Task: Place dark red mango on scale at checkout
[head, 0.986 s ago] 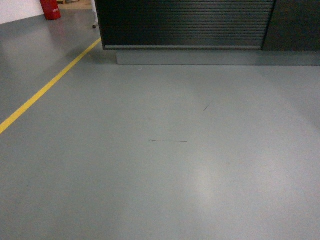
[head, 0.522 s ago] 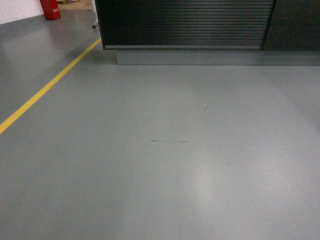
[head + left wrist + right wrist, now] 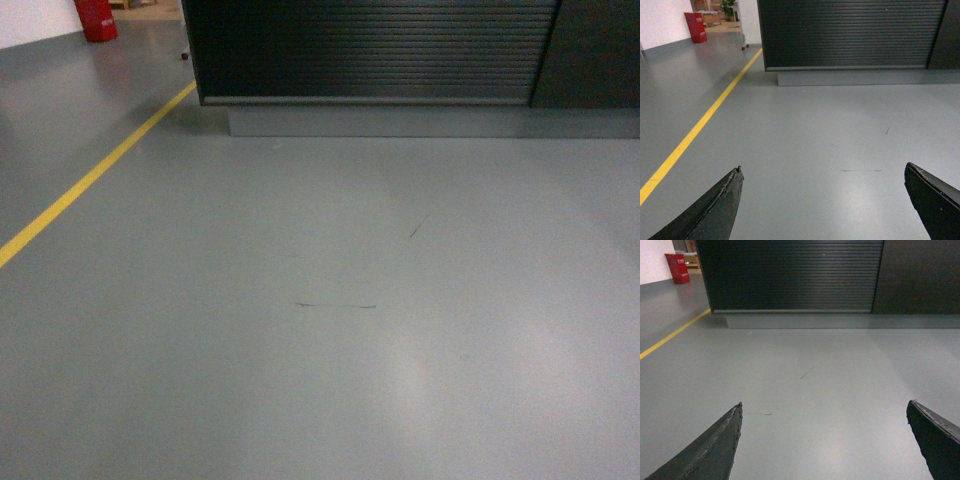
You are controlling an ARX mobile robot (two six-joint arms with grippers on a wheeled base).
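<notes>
The checkout [image 3: 370,50] fills the far end of the head view: a black counter with a ribbed slatted front on a grey plinth. It also shows in the left wrist view, checkout [image 3: 850,35], and in the right wrist view, checkout [image 3: 795,275]. Its top is out of frame, so the scale and the mango are out of view. My left gripper [image 3: 824,170] is open over bare grey floor, nothing between its dark fingers. My right gripper [image 3: 825,407] is open too, holding nothing. Neither gripper shows in the head view.
A yellow floor line [image 3: 90,175] runs diagonally on the left toward the counter's left corner. A red bin [image 3: 97,18] stands far left at the back. A dark plain panel [image 3: 920,275] adjoins the slatted front on the right. Grey floor [image 3: 330,330] lies between me and the counter.
The counter's plinth and the floor scuff marks have slid lower in the head view and the counter looks slightly larger; I have rolled closer to it.
</notes>
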